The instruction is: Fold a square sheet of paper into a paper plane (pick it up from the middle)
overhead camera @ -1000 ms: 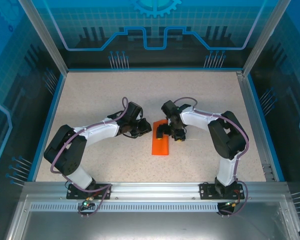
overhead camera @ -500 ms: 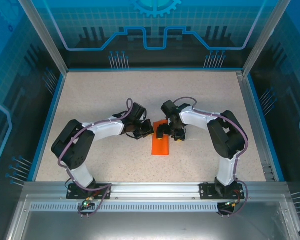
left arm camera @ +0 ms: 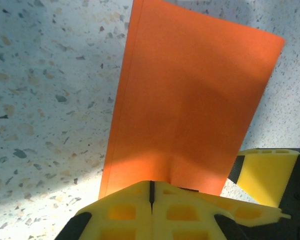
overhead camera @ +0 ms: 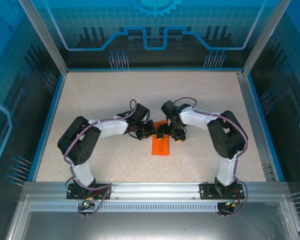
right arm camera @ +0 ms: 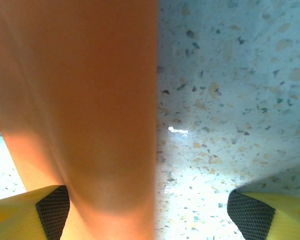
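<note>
The square sheet of paper [overhead camera: 161, 145] is a bright orange, folded narrow rectangle lying flat mid-table. My left gripper [overhead camera: 149, 131] sits at its far end. In the left wrist view its yellow fingers meet at the tips [left arm camera: 151, 187], shut, resting on the end of the paper [left arm camera: 190, 100], which dimples just ahead of them. I cannot tell if paper is pinched. My right gripper [overhead camera: 170, 134] stands open over the same end. In its wrist view the paper [right arm camera: 85, 100] lies between the wide-apart pads [right arm camera: 52, 210], against the left one.
Speckled tabletop [overhead camera: 115, 95] surrounds the paper, bounded by blue walls and a metal rail [overhead camera: 155, 189] at the near edge. One yellow finger [left arm camera: 267, 172] of the right gripper stands close beside the left gripper's tips.
My left arm has come down at the paper's far end and its gripper has closed. The right arm and the paper stayed put.
</note>
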